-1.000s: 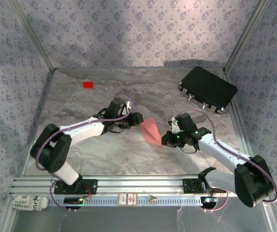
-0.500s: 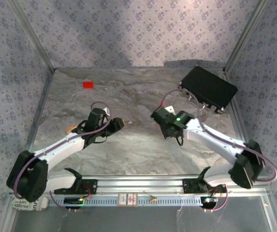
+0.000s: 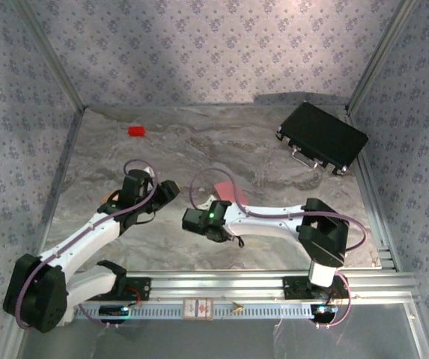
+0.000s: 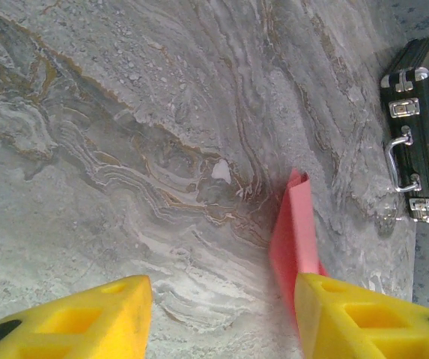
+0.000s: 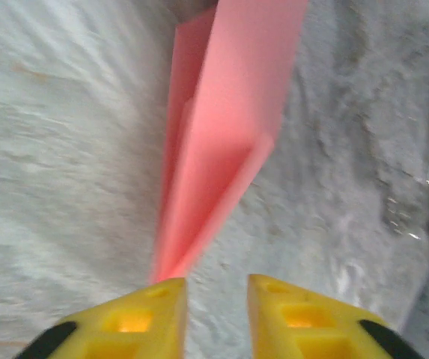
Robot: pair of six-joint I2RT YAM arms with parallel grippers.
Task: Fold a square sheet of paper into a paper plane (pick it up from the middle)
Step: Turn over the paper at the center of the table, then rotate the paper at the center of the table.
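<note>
The slim, pointed salmon-pink paper plane (image 3: 227,192) lies on the grey marbled desk (image 3: 199,146) between the arms. The left tool (image 4: 221,290) is half open, empty. The right tool (image 5: 215,290) stands slightly apart, just short of the plane's point.

Paper plane (image 5: 221,142): plain salmon-pink, darker along the shaded fold. Desk (image 3: 162,232): grey marbled pattern with tan and white veins. Small block (image 3: 136,131): bright red. Case (image 3: 323,137): black, with silver latches and handle. Enclosure walls (image 3: 199,52): pale lilac-grey with a small repeating floral print. Left arm (image 3: 87,235) and right arm (image 3: 270,218): white shells, black joints, purple cables; jaws yellow.
</note>
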